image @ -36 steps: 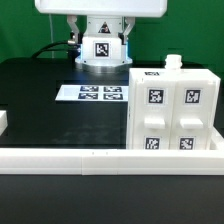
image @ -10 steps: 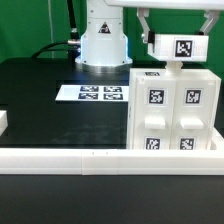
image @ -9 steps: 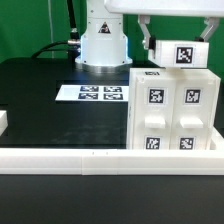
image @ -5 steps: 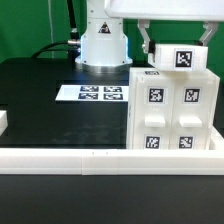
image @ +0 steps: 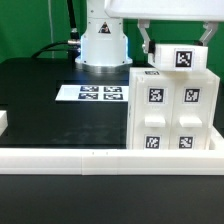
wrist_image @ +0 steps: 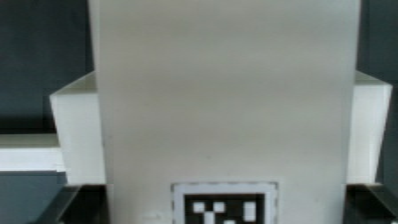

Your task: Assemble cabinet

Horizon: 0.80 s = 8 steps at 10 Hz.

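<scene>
The cabinet [image: 172, 112] is a tall white box at the exterior view's right, with two tagged doors on its face. My gripper [image: 178, 38] hangs just above its top and is shut on a small white tagged block [image: 180, 58], one finger on each side. The block's underside rests on or just over the cabinet's top; I cannot tell if they touch. In the wrist view the block [wrist_image: 214, 100] fills the middle with its tag [wrist_image: 226, 203] at the near end, and the cabinet [wrist_image: 71, 120] shows behind it on both sides.
The marker board [image: 98, 93] lies flat on the black table, to the left of the cabinet. The robot base [image: 103, 42] stands behind it. A white rail [image: 90, 158] runs along the front edge. A small white piece [image: 3, 122] sits at the left edge.
The arm came in over the cabinet with the block. In the last second the block dropped slightly toward the cabinet top; it has been still for the last half second.
</scene>
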Tool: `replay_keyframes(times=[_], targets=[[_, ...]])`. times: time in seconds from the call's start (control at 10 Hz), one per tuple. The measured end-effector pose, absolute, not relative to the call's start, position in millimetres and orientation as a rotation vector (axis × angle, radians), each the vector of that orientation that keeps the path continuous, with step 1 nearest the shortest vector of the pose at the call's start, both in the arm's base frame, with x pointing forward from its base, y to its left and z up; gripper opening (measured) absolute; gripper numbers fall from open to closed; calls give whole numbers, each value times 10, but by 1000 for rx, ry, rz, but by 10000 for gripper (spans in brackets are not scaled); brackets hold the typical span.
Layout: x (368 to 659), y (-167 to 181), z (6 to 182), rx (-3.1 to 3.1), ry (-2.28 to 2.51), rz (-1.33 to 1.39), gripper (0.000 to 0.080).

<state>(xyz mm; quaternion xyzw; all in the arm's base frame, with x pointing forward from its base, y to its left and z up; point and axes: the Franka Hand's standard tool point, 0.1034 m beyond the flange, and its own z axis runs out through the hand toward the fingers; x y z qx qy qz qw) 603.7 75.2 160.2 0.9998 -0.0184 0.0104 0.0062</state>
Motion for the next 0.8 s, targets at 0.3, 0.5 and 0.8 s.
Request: replay_keyframes(times=[0.3,0.5,0.8], targets=[[6037,753,1602,3127,-135,33,560],[6037,762,1602,3095,-505,34,560],[6039,769,1600,2996,-985,46,560]])
